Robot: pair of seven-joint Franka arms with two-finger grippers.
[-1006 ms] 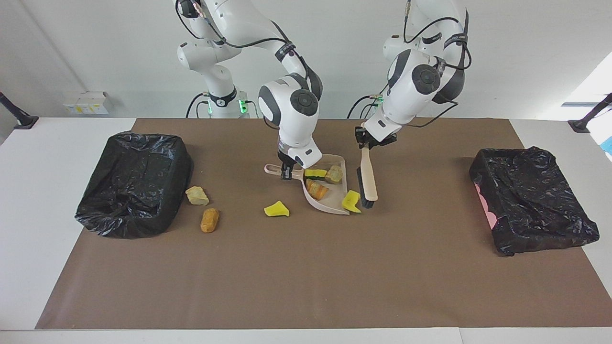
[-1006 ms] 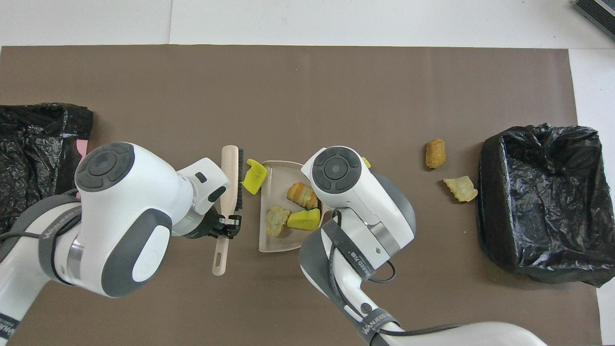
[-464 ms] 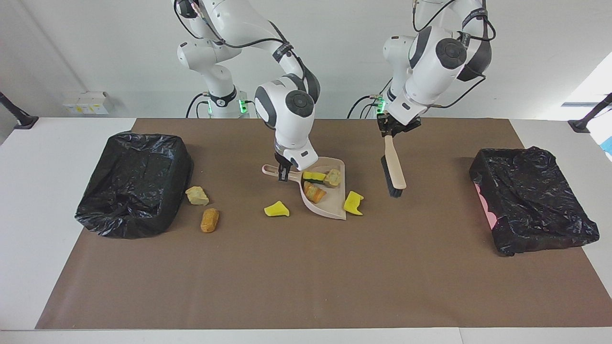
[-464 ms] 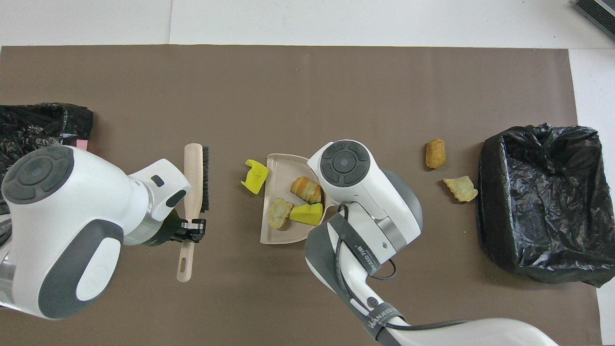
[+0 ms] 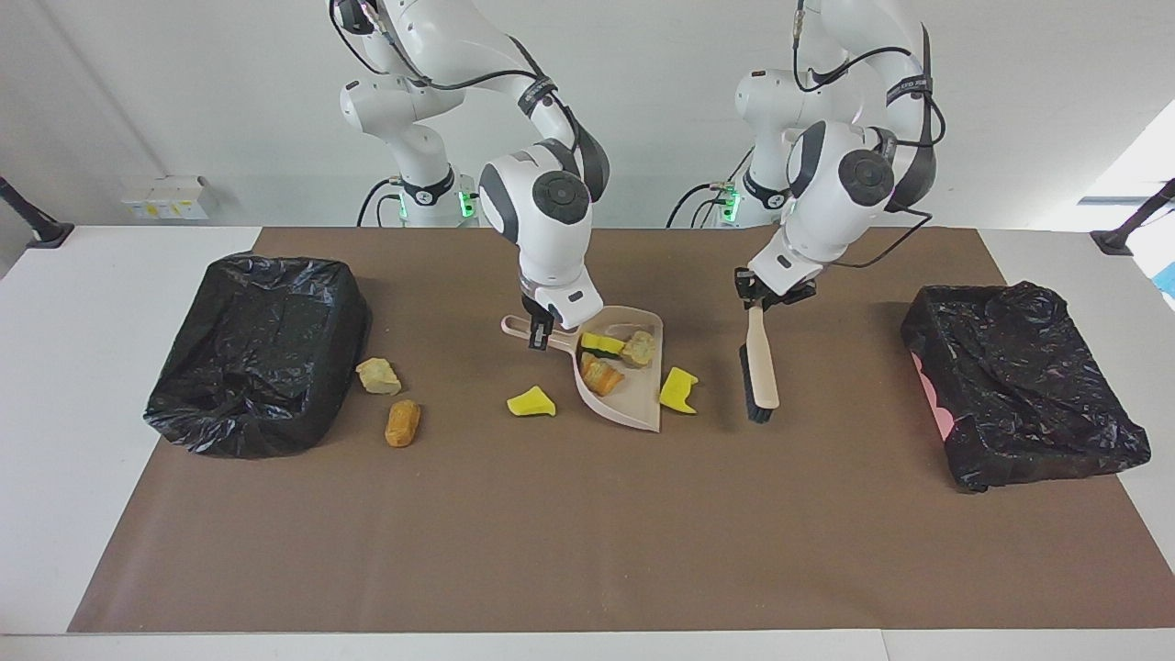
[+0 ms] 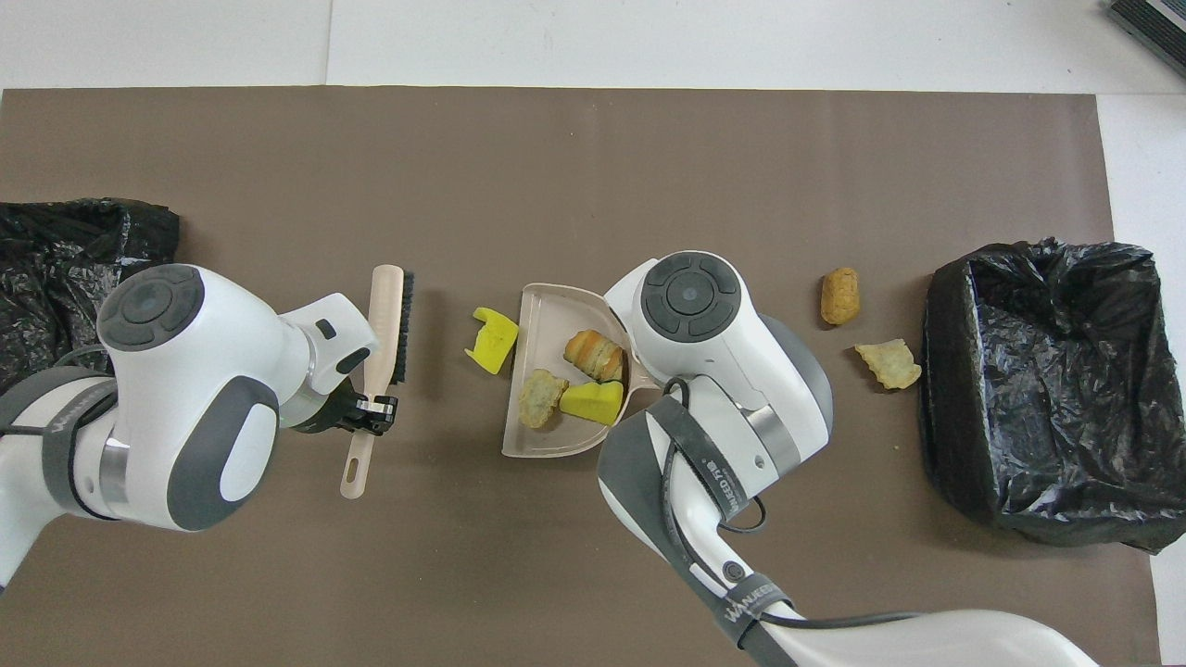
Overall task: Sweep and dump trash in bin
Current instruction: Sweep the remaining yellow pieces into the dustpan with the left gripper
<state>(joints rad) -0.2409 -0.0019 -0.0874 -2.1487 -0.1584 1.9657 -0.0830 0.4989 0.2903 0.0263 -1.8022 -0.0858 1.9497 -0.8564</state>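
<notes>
My right gripper (image 5: 542,332) is shut on the handle of the beige dustpan (image 5: 628,400), which is tilted just above the mat. Three pieces of trash lie in it: a yellow wedge (image 6: 593,401), a tan lump (image 6: 537,398) and an orange lump (image 6: 593,352). Another yellow wedge (image 5: 677,389) rests on the mat beside the pan's rim (image 6: 542,295), toward the left arm's end. My left gripper (image 5: 760,296) is shut on the brush (image 5: 758,367) handle, bristles pointing down at the mat, apart from that wedge.
A yellow wedge (image 5: 531,402), a tan lump (image 5: 378,375) and an orange-brown lump (image 5: 402,422) lie on the mat toward the right arm's end, the two lumps near a black-lined bin (image 5: 262,353). A second black-lined bin (image 5: 1019,395) stands at the left arm's end.
My left gripper carried the brush away from the dustpan toward the left arm's end, leaving the yellow wedge at the rim. My right gripper raised and turned the dustpan slightly.
</notes>
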